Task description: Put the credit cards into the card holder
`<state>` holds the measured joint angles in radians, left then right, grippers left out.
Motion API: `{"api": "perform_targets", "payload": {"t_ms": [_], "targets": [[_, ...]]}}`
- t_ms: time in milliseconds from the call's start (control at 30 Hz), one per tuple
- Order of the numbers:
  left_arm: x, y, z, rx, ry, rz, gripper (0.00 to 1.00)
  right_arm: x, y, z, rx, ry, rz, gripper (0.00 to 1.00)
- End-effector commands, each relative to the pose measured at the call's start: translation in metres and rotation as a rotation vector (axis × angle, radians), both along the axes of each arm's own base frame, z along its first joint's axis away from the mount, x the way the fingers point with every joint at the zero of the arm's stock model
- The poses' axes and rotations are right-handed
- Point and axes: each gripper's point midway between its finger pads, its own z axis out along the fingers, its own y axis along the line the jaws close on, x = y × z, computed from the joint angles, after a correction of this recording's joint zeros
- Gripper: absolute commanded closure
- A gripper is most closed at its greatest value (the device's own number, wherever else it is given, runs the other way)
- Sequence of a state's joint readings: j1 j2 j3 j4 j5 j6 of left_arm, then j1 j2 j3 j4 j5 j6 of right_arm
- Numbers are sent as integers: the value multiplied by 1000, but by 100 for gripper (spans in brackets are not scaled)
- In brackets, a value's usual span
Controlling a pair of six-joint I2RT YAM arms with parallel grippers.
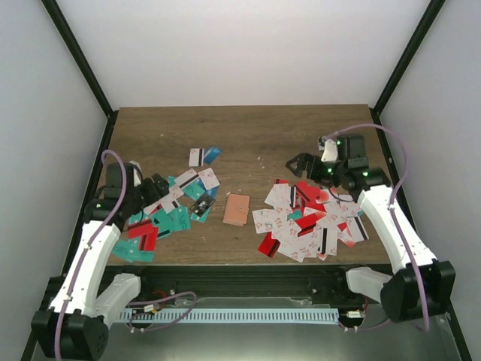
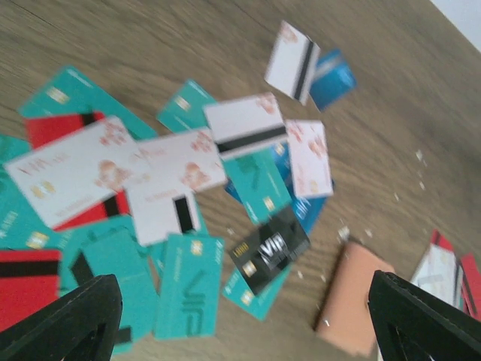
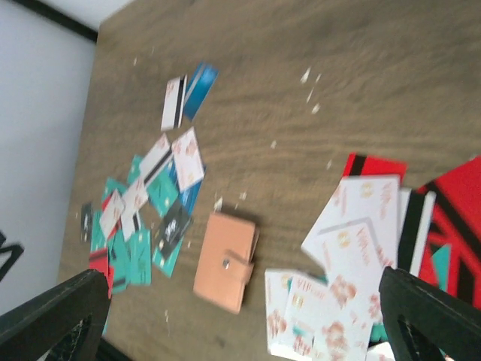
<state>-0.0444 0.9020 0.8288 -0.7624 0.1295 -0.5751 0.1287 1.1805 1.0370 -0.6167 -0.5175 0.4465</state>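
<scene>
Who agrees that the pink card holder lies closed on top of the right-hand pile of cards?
Not quite. The card holder lies closed, but on the bare table, in the gap between the left pile and the right pile of credit cards. The top external view shows this.

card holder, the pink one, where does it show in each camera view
Top external: card holder just below the picture's centre.
Left wrist: card holder at lower right.
Right wrist: card holder low, left of centre, folded shut.
Shared landmark: the black card, lying close beside it in all three.
</scene>
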Motion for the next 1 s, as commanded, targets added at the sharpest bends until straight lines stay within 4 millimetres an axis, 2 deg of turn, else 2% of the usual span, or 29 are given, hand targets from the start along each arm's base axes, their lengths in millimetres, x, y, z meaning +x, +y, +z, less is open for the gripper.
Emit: {"api": "perform_targets", "payload": {"t_ms": [0, 167, 267, 400, 500, 567, 633, 667, 800, 967], "targets": [[-22, -37, -7, -56, 48, -121, 9, -41, 21, -13, -15, 92, 53, 0], [-36, -86, -24, -55, 75, -264, 13, -64, 44, -24, 29, 133, 102, 0], [-43, -117, -37, -99, 96, -335, 18, -72, 50, -30, 28, 156, 123, 0], [-47, -148, -58, -92, 144, -416, 26, -79, 45, -29, -1, 146, 127, 1], [-46, -171, -70, -102, 180, -473, 39, -84, 38, -26, -28, 144, 104, 4], [-43, -178, -81, -85, 215, -481, 53, -88, 35, -24, -29, 141, 95, 9], [-40, -180, -91, -64, 252, -473, 78, -91, 31, -26, -29, 146, 70, 16], [-38, -180, -94, -54, 269, -469, 85, -92, 29, -27, -30, 153, 55, 18], [-35, -186, -106, -39, 327, -476, 93, -102, 24, -33, -7, 202, 8, 20], [-28, -197, -120, -34, 351, -506, 96, -109, 24, -46, 28, 234, -15, 20]]}}
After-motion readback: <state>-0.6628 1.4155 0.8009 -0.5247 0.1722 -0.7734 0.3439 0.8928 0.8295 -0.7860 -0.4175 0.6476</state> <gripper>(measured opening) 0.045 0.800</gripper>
